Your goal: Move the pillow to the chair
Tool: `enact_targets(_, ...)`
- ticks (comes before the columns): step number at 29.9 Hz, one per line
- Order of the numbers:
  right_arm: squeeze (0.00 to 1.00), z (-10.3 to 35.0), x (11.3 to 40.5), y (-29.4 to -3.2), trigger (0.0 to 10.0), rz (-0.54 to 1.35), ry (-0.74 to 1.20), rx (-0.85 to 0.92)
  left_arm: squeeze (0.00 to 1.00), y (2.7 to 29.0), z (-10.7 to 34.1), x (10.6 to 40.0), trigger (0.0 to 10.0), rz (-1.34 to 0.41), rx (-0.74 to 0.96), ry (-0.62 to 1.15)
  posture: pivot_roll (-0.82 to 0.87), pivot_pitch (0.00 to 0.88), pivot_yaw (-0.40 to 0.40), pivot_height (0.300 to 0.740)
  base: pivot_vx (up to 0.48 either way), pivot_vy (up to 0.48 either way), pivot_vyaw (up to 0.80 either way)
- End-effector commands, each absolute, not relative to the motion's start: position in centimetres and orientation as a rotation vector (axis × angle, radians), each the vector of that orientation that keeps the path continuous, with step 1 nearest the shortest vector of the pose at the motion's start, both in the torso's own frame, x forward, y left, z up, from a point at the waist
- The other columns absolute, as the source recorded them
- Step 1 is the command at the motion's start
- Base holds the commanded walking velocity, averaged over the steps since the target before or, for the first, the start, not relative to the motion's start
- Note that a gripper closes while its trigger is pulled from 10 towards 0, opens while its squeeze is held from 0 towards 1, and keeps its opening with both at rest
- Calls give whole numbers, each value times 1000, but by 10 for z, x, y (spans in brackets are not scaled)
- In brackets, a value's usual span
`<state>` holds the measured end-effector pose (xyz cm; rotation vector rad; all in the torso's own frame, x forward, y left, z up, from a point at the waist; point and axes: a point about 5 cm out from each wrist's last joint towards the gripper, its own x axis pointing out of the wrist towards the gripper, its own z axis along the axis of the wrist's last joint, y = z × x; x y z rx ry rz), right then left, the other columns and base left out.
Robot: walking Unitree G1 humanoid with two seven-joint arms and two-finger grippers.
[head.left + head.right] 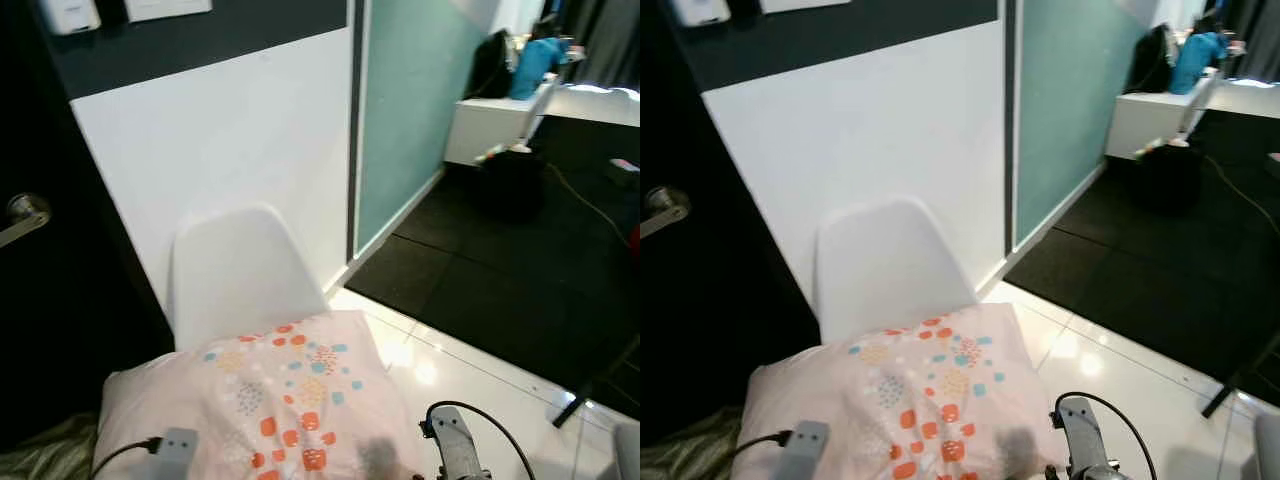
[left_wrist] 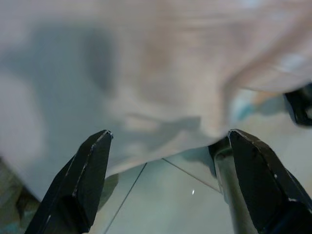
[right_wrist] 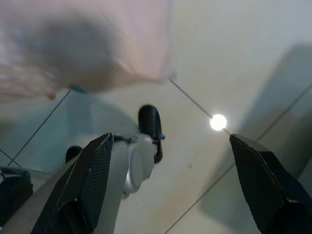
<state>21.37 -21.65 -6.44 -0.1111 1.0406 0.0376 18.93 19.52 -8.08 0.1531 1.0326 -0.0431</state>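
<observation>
Pillow position: the pillow [image 1: 270, 405] lies ahead of both end effectors, at the chair, with its far edge overlapping the lower backrest in view; whether it already rests on the seat or is still carried just short of it cannot be told.
Key relation: the chair lies straight ahead of both end effectors, its seat hidden by the pillow, its white backrest upright against the wall [image 1: 220, 130]. The coming move, as a judgement, depends on that: a short push forward and a lowering onto the seat if the pillow is not there yet, or drawing the arms away if it is.
Long axis: the pillow's long side runs across, from one arm to the other, roughly parallel to the chair's backrest.
Nearer arm: neither is clearly nearer; the left wrist [image 1: 175, 447] and right wrist [image 1: 452, 440] sit at much the same depth on either side of the pillow.
Left end effector [image 2: 170, 141]: fingers spread wide, pinching nothing; the pillow lies just ahead of them, and the tiled floor [image 2: 161, 204] shows below.
Right end effector [image 3: 170, 146]: fingers also spread wide and empty; the pillow's corner sits ahead and to one side, with the robot's own leg and the glossy floor beneath.
Count: one pillow, one chair, two end effectors, one door handle [image 1: 25, 215] off to the left.
Risk: since nothing clamps the pillow, it may slide if the arms jolt or brush it.
</observation>
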Motion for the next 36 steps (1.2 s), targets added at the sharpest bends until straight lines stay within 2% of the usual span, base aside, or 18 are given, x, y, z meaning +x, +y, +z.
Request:
enact_targets(1,0,-65,214,-213,10000,44,1048,-108,0,197,-82,187,10000,-42,173,1055,-208,19,40,740,0,0,-569)
enact_targets(32,0,-61,220,-215,10000,20,1022,-97,0,202,-79,191,10000,-5,213,1033,-208,36,38,740,0,0,-591)
enact_targets(36,0,-61,220,-216,10000,11,1016,-93,0,202,-79,191,10000,-8,215,1032,-210,37,37,740,0,0,0)
